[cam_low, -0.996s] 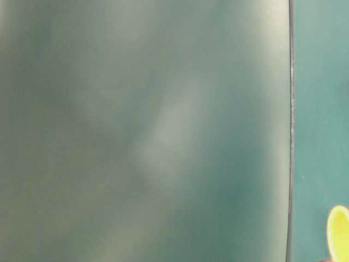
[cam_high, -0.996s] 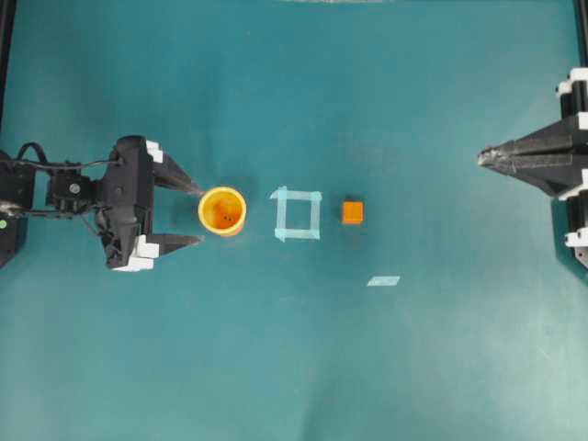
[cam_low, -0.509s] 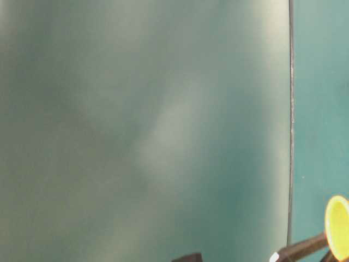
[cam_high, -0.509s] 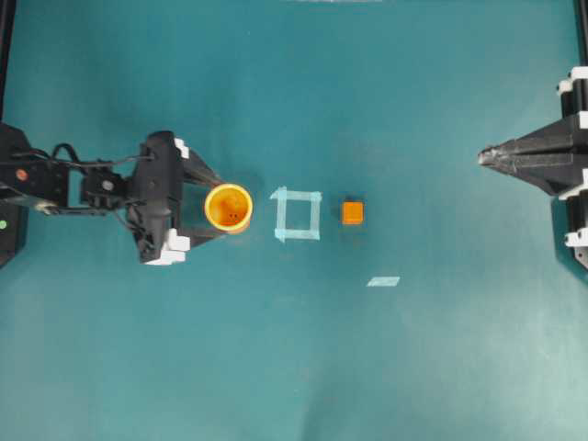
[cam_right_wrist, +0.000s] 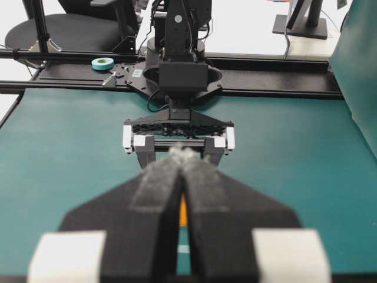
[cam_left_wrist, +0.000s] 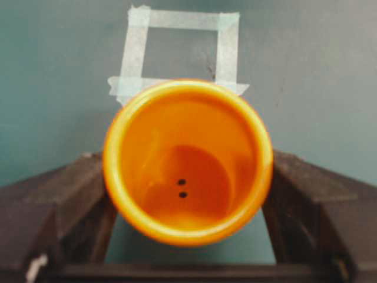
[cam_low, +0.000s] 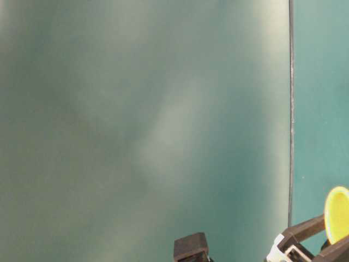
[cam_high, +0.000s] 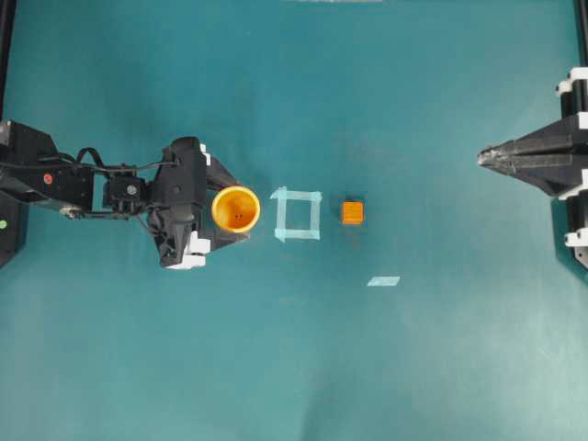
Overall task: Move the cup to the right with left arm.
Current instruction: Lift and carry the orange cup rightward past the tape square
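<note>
Here your left tool point(cam_high: 223, 210) has its two fingers point(cam_left_wrist: 65, 194) on either side of the cup point(cam_high: 235, 209), and in the left wrist view they touch its wall on both sides: it is grasping the cup. The cup sits upright between those fingers with its open mouth up, and two small dark specks lie on its floor. In the table-level view its yellow rim point(cam_low: 337, 214) shows next to the tool's dark fingers.

Just past the cup, ahead of the fingertips, you have a square of pale tape point(cam_high: 297, 213) stuck flat on the worktop point(cam_high: 294, 349); the cup's rim hides the square's near edge in the left wrist view. Beyond the square, on the same line, sits a small orange cube point(cam_high: 353, 212), apart from the tape. A short loose strip of tape point(cam_high: 383, 281) lies off to one side of that line.

Farthest out, at the opposite edge of the worktop, your right tool point(cam_high: 485, 158) has its fingers pressed together, clenched on nothing, well apart from everything else.
</note>
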Controlling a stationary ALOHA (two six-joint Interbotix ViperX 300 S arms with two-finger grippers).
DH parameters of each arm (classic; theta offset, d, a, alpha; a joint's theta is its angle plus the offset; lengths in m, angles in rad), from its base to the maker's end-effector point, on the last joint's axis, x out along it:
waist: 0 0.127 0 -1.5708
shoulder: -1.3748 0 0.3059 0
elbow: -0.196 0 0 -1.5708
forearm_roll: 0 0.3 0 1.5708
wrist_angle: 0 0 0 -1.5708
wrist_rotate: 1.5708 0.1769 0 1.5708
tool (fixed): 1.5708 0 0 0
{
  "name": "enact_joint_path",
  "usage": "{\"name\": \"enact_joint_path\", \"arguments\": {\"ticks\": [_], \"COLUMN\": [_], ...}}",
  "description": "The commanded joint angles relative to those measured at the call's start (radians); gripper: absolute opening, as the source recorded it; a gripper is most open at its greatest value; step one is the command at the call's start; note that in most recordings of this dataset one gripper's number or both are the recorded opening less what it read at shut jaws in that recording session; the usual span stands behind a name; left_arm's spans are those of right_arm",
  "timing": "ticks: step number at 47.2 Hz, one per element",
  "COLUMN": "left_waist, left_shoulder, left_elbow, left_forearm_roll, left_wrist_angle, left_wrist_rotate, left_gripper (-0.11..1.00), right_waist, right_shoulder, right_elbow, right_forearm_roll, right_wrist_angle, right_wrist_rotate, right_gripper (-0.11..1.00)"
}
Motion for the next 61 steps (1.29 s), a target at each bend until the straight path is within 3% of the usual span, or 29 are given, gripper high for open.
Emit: {"name": "enact_joint_path", "arguments": {"ticks": [1, 26, 61], "left_waist": [-0.003, -0.003, -0.048], "left_shoulder": [-0.017, -0.101, 0.038], "left_elbow": [-0.009, -0.061, -0.433], "left_forearm_roll": [0.0, 0.0, 0.0], "left_wrist_angle": [0.0, 0.02, 0.252], "left_wrist_rotate": [0.002, -0.009, -0.017], "left_gripper": [0.7, 0.7, 0.7], "right_waist": [-0.002, -0.002, 0.0], "right_shoulder": [0.003, 0.003, 0.0], "right_elbow": [-0.032, -0.046, -0.075], "right_forearm_roll": [-0.003, -0.003, -0.003], "right_wrist_angle": [-0.003, -0.002, 0.054], "right_wrist_rotate": [0.003, 0.009, 0.014], "right_gripper": [-0.01, -0.01, -0.01]}}
